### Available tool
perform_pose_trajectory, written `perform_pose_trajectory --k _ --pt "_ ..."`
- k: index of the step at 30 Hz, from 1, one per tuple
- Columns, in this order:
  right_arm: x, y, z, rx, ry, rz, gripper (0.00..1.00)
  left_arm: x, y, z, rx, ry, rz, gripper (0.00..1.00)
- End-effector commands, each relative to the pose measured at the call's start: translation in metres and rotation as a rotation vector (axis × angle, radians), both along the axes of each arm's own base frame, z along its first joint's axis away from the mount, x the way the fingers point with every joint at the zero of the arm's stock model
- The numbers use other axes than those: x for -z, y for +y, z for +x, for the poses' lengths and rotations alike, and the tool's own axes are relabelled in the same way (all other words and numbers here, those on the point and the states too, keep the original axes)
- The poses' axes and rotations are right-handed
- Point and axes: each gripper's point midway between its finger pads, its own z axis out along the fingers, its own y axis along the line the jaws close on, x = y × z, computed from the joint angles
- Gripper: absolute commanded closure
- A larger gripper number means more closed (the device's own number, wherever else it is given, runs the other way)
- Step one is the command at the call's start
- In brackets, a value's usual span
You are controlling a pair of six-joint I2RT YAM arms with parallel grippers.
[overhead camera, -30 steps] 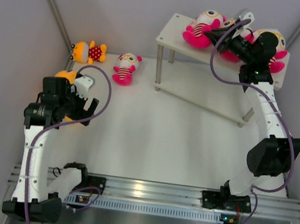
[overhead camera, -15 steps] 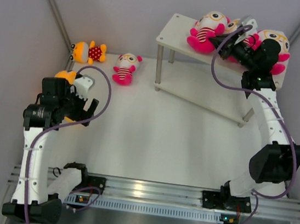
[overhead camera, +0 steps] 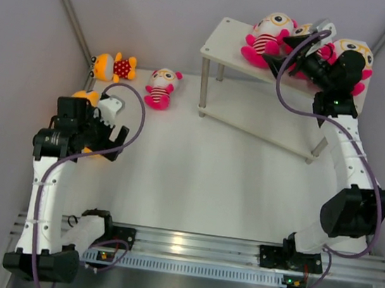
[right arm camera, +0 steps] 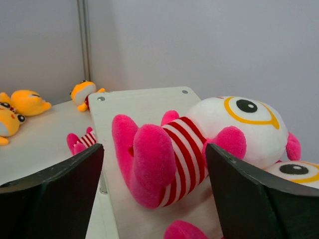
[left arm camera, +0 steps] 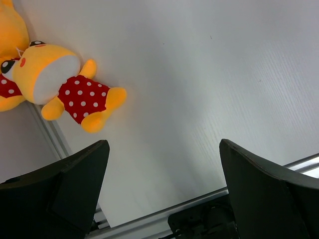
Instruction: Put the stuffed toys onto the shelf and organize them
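A: Pink striped doll [right arm camera: 199, 144], where is it?
B: Lying down on the shelf's [overhead camera: 220, 45] top board, left half. More pink dolls crowd beside it, partly hidden by the arm. Right tool [right arm camera: 154, 149] has its fingers apart on either side of it, no grip. Reads as the release step.
A: Left side?
B: Left tool [left arm camera: 163, 144] wide apart and empty, hovering over the desk [overhead camera: 196, 173] near an orange dotted doll [left arm camera: 70, 89]. Next, I judge: the right backs clear without dragging the doll, and the left drops onto the orange one.
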Motion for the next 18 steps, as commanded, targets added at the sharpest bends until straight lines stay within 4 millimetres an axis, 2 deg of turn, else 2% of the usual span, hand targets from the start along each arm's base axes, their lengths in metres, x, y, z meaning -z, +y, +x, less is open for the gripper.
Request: perform_pose_trajectory --k 1,2,4,7,8,9,10,11,12,13,14,15,16,17,18 --pt "-0.075 -0.005 -0.040 -0.026 -0.170 0.032 0.14 -0.005 -0.006 0.018 0.048 -0.032 -0.019 0.02" --pt "-0.082 -0.005 -0.047 -0.033 -0.182 0.038 0.05 0.002 -0.005 0.025 0.051 -0.009 -0.019 0.02" --pt "-0.101 -0.005 -0.058 -0.037 -0.222 0.044 0.01 0.004 -0.001 0.044 0.037 -0.033 -0.002 0.02" --pt "-0.127 -0.007 -0.077 -0.031 -0.279 0.062 0.01 0.018 0.006 0.080 0.029 -0.008 0.020 0.02" --pt "-0.136 -0.007 -0.089 -0.038 -0.306 0.063 0.01 0.015 0.007 0.098 0.038 -0.045 0.034 0.04" --pt "-0.141 -0.007 -0.096 -0.041 -0.321 0.064 0.00 0.025 0.008 0.117 0.048 -0.020 0.037 0.06" --pt "-0.144 -0.007 -0.102 -0.047 -0.335 0.062 0.01 0.027 0.006 0.131 0.061 -0.030 0.050 0.08" --pt "-0.153 -0.008 -0.117 -0.048 -0.363 0.063 0.00 0.018 0.008 0.153 0.064 -0.085 0.082 0.13" --pt "-0.155 -0.008 -0.123 -0.050 -0.374 0.064 0.01 0.023 0.008 0.169 0.071 -0.087 0.100 0.16" --pt "-0.151 -0.008 -0.127 -0.055 -0.370 0.062 0.00 0.044 0.001 0.188 0.098 -0.047 0.114 0.18" --pt "-0.158 -0.008 -0.143 -0.063 -0.402 0.066 0.01 0.053 0.003 0.204 0.114 -0.046 0.138 0.23" --pt "-0.157 -0.007 -0.148 -0.071 -0.408 0.064 0.01 0.044 -0.010 0.223 0.150 -0.079 0.140 0.25" --pt "-0.147 -0.006 -0.150 -0.086 -0.392 0.056 0.00 0.076 -0.016 0.241 0.170 -0.014 0.131 0.27" --pt "-0.151 -0.006 -0.162 -0.092 -0.408 0.057 0.01 0.084 -0.016 0.255 0.169 -0.005 0.131 0.30" --pt "-0.148 -0.005 -0.167 -0.101 -0.408 0.059 0.01 0.070 -0.014 0.277 0.162 -0.049 0.140 0.30"
